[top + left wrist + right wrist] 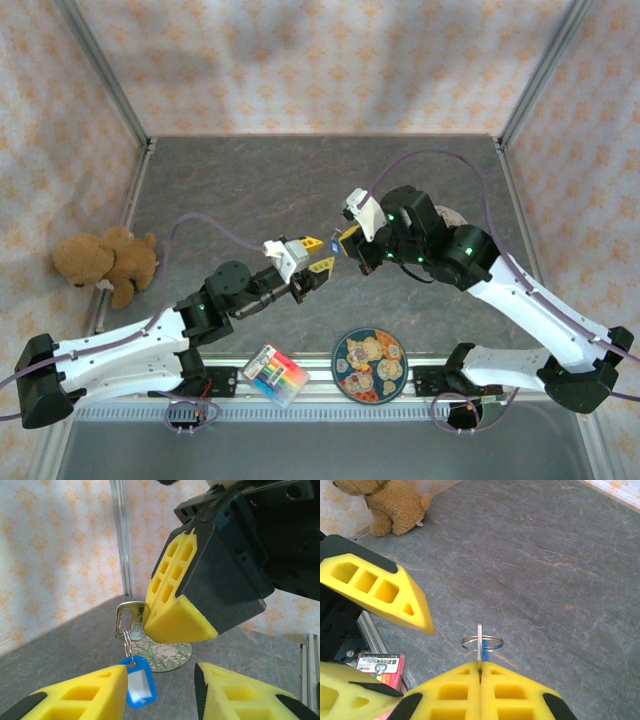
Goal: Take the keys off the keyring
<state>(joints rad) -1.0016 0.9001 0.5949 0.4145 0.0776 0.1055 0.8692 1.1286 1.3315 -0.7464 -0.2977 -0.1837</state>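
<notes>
My right gripper (480, 669) is shut on a small silvery key (480, 636), pinching it by the blade above the table. In the left wrist view the key's head (128, 618) sticks out of the right gripper's yellow fingers (172, 611). A thin metal ring (127, 641) hangs from it, and the blue keyring tag (138, 681) dangles below. My left gripper (160, 692) is open, its jaws pointing at the tag, which hangs just ahead of the fingertips without being pinched. From above, the two grippers (318, 255) (349, 240) meet at mid-table.
A teddy bear (105, 262) sits at the left wall. A crayon box (275, 374) and a round patterned plate (368, 365) lie by the front rail. A round floral coaster (170, 656) lies on the grey table (250, 190) under the right arm.
</notes>
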